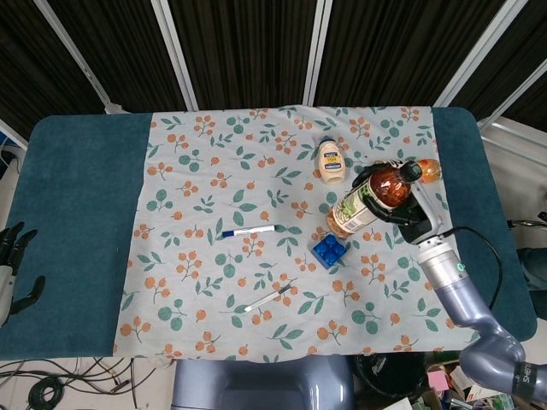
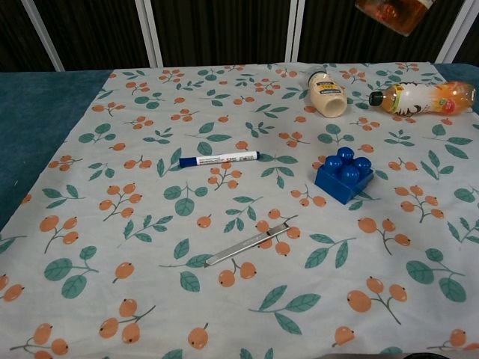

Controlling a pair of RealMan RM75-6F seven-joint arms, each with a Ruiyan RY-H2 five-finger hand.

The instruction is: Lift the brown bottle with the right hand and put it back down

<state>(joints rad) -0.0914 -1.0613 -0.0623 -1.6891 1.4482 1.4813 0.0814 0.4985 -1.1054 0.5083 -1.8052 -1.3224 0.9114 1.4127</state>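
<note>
So brown bottle [image 1: 369, 197] is airborne, gripped by right hand [image 1: 414, 213] round its upper body, tilted w/ base swung out to the hand's left. In chest view only the base [image 2: 394, 10] shows at the top edge, i.e. well clear of the floral cloth [image 1: 214, 162]. Lift half looks done; set-down pending. Blue block [image 1: 328, 251] sits below-left of the hand, juice bottle [image 2: 423, 98] just behind it, mayo bottle [image 1: 332, 161] further left, so I'd lower onto bare cloth nearer the hand. Left hand [image 1: 12, 269] idle, open, at left table edge.
</note>
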